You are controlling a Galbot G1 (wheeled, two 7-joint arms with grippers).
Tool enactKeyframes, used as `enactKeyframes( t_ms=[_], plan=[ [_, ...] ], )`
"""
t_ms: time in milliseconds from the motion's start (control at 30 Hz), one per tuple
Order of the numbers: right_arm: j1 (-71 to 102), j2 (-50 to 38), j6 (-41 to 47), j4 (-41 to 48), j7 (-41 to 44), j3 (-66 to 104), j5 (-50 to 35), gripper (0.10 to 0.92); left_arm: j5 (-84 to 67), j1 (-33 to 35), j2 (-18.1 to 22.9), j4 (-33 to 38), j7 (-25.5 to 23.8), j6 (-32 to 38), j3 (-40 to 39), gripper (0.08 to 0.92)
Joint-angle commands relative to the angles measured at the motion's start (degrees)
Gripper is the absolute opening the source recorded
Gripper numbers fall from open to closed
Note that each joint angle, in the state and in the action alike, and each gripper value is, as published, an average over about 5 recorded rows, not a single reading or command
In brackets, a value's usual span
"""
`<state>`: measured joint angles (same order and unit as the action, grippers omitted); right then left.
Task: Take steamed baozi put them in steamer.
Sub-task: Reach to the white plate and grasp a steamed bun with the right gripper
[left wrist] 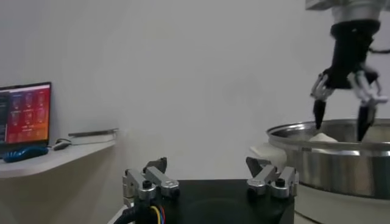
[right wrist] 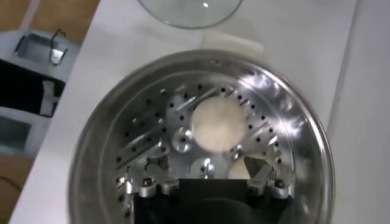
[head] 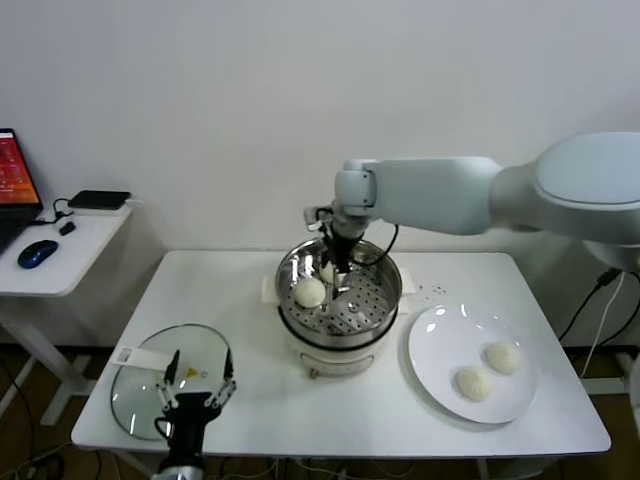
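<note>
The white table [head: 250, 400] fills the lower middle of the head view, its near edge along the bottom and its left edge just beside a smaller side desk [head: 60, 255] at left that carries a laptop [head: 12, 190], a blue mouse [head: 37, 253] and a flat black device [head: 98, 199]. The right arm [head: 470, 195] reaches in from the upper right of the frame, ending above the steamer [head: 338, 300], which stands at the table's centre toward the far edge, with bare tabletop in front of it and to its left. A flat white plate [head: 440, 385] lies lower right, near the table's right and front edges, just beside the steamer's base. The glass lid [head: 170, 378] lies lower left, close to the front-left corner. The right gripper [head: 336, 268] hangs inside the steamer's rim, its claw released with fingers spread and holding nothing. The left gripper [head: 196, 392] rests at the bottom left over the lid's near edge, its claw also released and empty. Two steamed baozi sit on the perforated tray: one [head: 310, 292] left of the right gripper, another [head: 327, 272] partly hidden at its fingers. Two more [head: 473, 381] [head: 502, 357] lie on the plate, near each other.
</note>
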<state>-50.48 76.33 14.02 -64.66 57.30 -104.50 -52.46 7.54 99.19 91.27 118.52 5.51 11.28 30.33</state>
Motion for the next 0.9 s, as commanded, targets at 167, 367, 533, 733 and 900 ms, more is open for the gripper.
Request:
enactKeyframes(
  t_ms=[167, 367, 533, 733, 900],
  plan=[
    [-14.63, -17.08, -10.36, -6.56, 9.06, -12.01, 3.89, 0.823, 0.12, 0.17, 0.0, -0.14, 0.13, 0.24, -0.14, 0.823],
    [-15.05, -25.54, -10.77, -12.45, 6.68, -16.52, 9.42, 0.823, 0.52, 0.04, 0.32, -0.39, 0.14, 0.18, -0.49, 0.823],
    [-12.01, -30.11, -10.11, -15.87, 4.49, -17.06, 13.82, 0.823, 0.78, 0.05, 0.53, -0.61, 0.13, 0.2, -0.57, 0.823],
    [-5.32, -33.8, -8.15, -18.49, 1.28, -14.82, 17.29, 0.823, 0.92, -0.02, 0.73, -1.01, 0.08, 0.18, -0.43, 0.823],
    [0.27, -35.97, -5.98, -20.12, -2.04, -11.68, 19.52, 0.823, 1.01, -0.03, 0.75, -1.14, 0.08, 0.17, -0.29, 0.823]
  ],
)
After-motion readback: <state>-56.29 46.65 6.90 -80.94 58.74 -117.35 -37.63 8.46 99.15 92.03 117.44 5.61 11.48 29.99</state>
